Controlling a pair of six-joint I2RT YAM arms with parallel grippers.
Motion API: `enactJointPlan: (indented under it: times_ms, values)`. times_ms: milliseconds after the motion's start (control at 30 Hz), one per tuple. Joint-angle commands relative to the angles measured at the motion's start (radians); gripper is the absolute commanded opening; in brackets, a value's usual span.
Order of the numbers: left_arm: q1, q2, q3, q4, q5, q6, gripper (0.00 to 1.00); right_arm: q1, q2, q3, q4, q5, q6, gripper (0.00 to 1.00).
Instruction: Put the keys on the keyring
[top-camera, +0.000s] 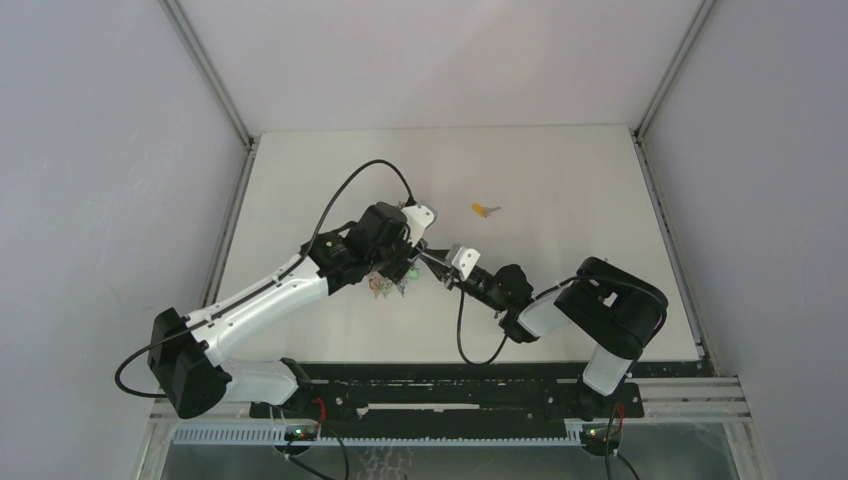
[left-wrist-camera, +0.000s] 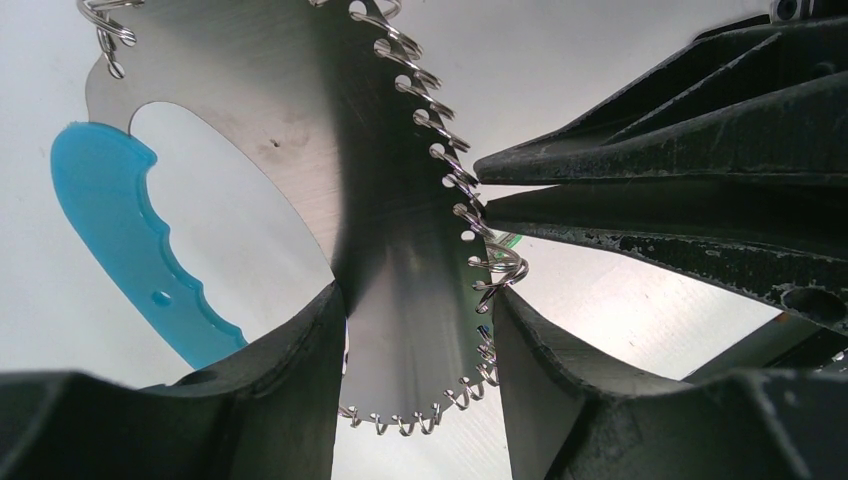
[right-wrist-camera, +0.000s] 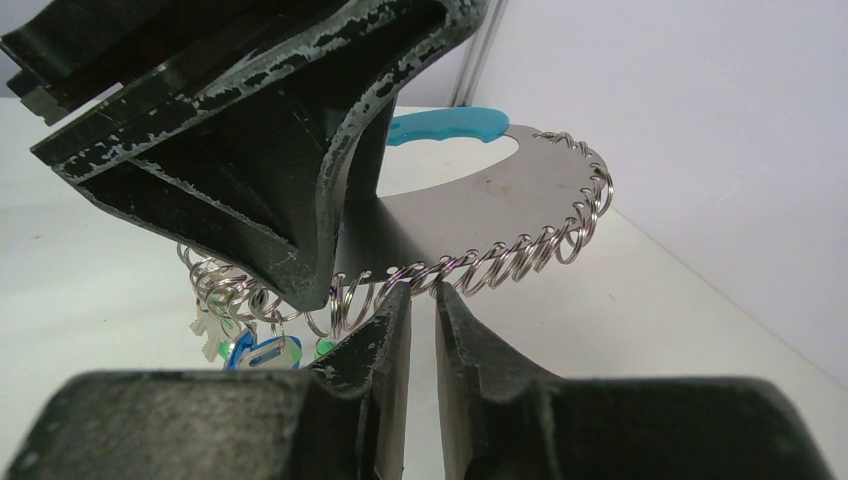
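Note:
The keyring is a flat silver crescent plate (left-wrist-camera: 400, 180) with a light-blue grip (left-wrist-camera: 120, 230) and many small wire rings along its edge. My left gripper (left-wrist-camera: 418, 300) is half open on the plate's two edges and holds it above the table. In the right wrist view the plate (right-wrist-camera: 480, 195) lies just past my right gripper (right-wrist-camera: 420, 288), whose jaws are almost closed and pinch a ring at the edge. Blue and green tags (right-wrist-camera: 250, 350) hang below. One loose key with a yellow tag (top-camera: 486, 210) lies on the table beyond both grippers. Other keys hang below the plate.
The two grippers meet at mid-table, left (top-camera: 400, 266) and right (top-camera: 428, 258), with the tag bunch (top-camera: 385, 286) hanging under them. The right fingers (left-wrist-camera: 650, 160) crowd the left wrist view. Grey walls and metal frame posts (top-camera: 210, 75) enclose the white table (top-camera: 560, 170).

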Motion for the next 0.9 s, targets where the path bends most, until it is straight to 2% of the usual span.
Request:
enactJointPlan:
  times_ms: [0, 200, 867]
  values:
    - [-0.006, -0.026, 0.085, 0.049, 0.024, -0.008, 0.09, 0.006, -0.003, 0.033, 0.039, 0.044, -0.003, 0.14]
    - [-0.007, -0.029, 0.084, 0.038, 0.01, -0.005, 0.09, 0.015, 0.002, 0.032, 0.039, 0.123, -0.037, 0.13]
    - [-0.007, -0.035, 0.093, 0.024, -0.038, 0.018, 0.08, 0.007, -0.006, 0.0, 0.037, 0.073, -0.091, 0.17]
